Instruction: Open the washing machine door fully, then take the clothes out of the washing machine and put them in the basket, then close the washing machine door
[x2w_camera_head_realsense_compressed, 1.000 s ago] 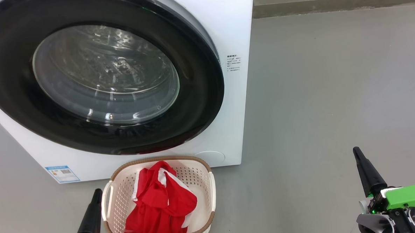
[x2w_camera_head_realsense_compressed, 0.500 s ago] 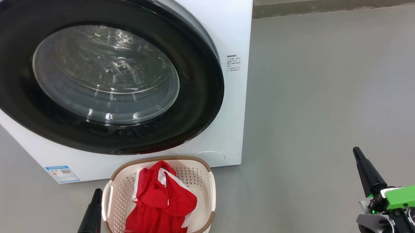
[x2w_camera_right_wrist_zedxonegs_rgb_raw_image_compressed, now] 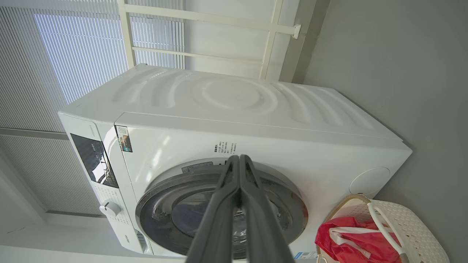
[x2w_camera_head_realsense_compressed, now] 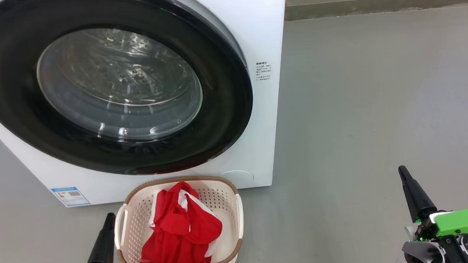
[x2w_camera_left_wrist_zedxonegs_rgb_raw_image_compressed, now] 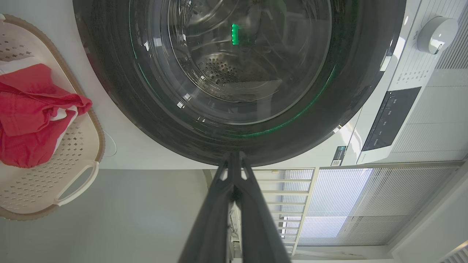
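Note:
The washing machine [x2w_camera_head_realsense_compressed: 261,35] is a white box, and its door [x2w_camera_head_realsense_compressed: 225,120], black-rimmed with a glass window, lies flat against the front. On the floor before it stands the cream basket [x2w_camera_head_realsense_compressed: 225,199] with the red and white clothes [x2w_camera_head_realsense_compressed: 183,232] heaped inside. My left gripper [x2w_camera_head_realsense_compressed: 109,218] is shut just left of the basket, holding nothing. My right gripper [x2w_camera_head_realsense_compressed: 401,171] is shut over bare floor far to the right. In the left wrist view the door [x2w_camera_left_wrist_zedxonegs_rgb_raw_image_compressed: 340,91] and the basket [x2w_camera_left_wrist_zedxonegs_rgb_raw_image_compressed: 73,175] show beyond the shut left gripper [x2w_camera_left_wrist_zedxonegs_rgb_raw_image_compressed: 234,155]. The right wrist view shows the machine [x2w_camera_right_wrist_zedxonegs_rgb_raw_image_compressed: 256,106], the clothes [x2w_camera_right_wrist_zedxonegs_rgb_raw_image_compressed: 351,237] and the shut right gripper [x2w_camera_right_wrist_zedxonegs_rgb_raw_image_compressed: 238,157].
Grey floor [x2w_camera_head_realsense_compressed: 375,101] stretches to the right of the machine as far as a wall base [x2w_camera_head_realsense_compressed: 370,5]. A blue label sticker [x2w_camera_head_realsense_compressed: 70,196] sits low on the machine's front. A control panel and knob [x2w_camera_left_wrist_zedxonegs_rgb_raw_image_compressed: 437,34] are on the machine's top strip.

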Controlling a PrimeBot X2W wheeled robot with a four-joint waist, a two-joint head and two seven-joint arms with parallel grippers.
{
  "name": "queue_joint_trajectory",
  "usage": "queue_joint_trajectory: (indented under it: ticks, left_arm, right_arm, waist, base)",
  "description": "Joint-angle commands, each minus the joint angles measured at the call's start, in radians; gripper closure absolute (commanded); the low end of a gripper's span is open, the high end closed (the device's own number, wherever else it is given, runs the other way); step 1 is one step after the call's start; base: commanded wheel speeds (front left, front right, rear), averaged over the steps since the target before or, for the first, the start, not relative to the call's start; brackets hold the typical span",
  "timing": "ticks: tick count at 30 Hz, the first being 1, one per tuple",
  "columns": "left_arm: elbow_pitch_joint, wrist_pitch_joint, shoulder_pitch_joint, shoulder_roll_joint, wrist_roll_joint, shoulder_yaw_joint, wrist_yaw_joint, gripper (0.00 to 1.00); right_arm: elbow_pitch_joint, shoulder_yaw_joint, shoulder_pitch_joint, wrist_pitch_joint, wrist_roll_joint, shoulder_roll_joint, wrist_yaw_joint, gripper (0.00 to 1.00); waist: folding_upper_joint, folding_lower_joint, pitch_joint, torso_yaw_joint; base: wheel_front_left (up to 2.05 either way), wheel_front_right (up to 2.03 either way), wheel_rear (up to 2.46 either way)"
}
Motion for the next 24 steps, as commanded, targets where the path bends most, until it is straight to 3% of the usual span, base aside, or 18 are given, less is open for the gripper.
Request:
queue_joint_trajectory:
  ticks: [1,24]
  left_arm:
    - [-0.026,0.005,-0.041,0.009,0.009,0.037,-0.007,1.00]
    - [-0.026,0.006,-0.041,0.008,0.010,0.038,-0.007,1.00]
  right_arm:
    - [-0.029,0.015,-0.042,0.004,-0.007,-0.007,-0.001,1.00]
    - [-0.029,0.013,-0.042,0.006,-0.008,-0.006,-0.001,1.00]
  waist:
    - [0.0000,0.0000,0.000,0.000]
    - [0.0000,0.0000,0.000,0.000]
  base:
    - [0.00,0.00,0.00]
    - [0.00,0.00,0.00]
